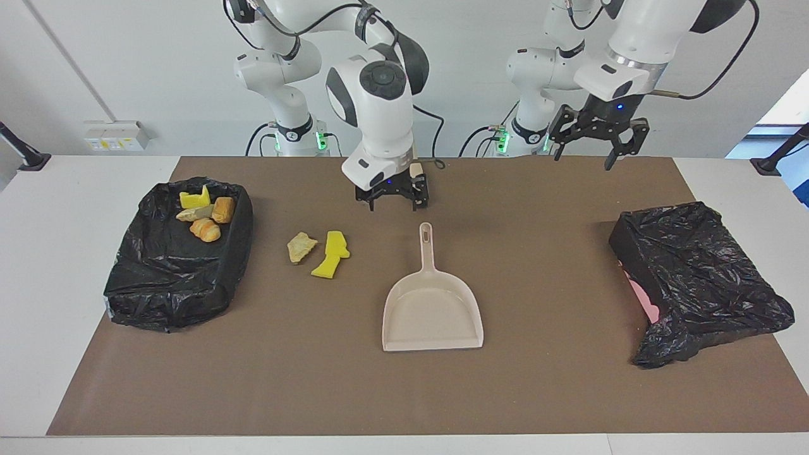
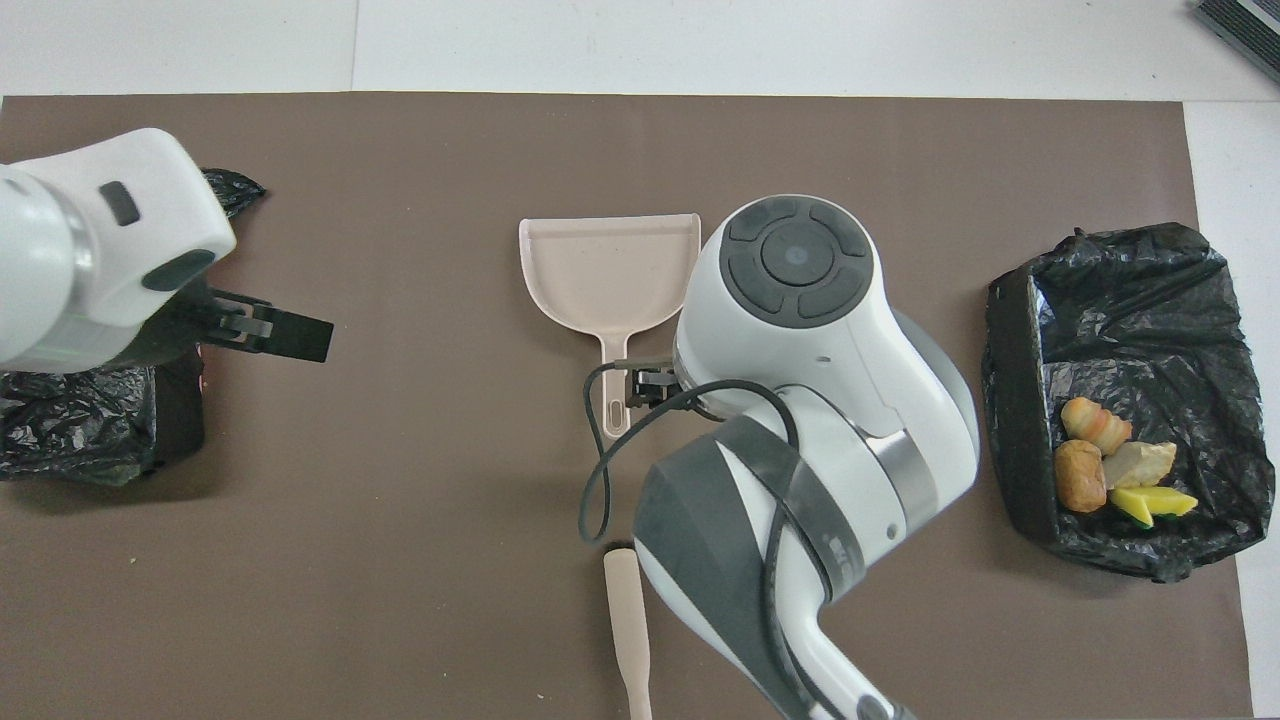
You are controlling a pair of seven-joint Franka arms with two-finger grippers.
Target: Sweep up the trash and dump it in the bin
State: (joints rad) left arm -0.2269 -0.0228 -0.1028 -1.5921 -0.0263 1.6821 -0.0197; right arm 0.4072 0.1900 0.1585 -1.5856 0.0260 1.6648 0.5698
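Observation:
Two scraps of trash lie on the brown mat beside the dustpan, toward the right arm's end: a pale beige chunk (image 1: 301,246) and a yellow sponge piece (image 1: 332,254); the right arm hides both in the overhead view. Several more scraps (image 1: 203,216) (image 2: 1110,462) lie in the black-lined bin (image 1: 170,284) (image 2: 1120,290). The beige dustpan (image 1: 433,313) (image 2: 610,265) lies flat on the mat, handle toward the robots. My right gripper (image 1: 393,194) is open and empty, raised over the mat just past the handle's end. My left gripper (image 1: 588,142) (image 2: 285,335) is open, raised.
A beige brush handle (image 2: 625,620) (image 1: 416,170) lies on the mat nearer to the robots than the dustpan. A second box wrapped in a black bag (image 1: 695,272) (image 2: 70,420) sits at the left arm's end of the mat.

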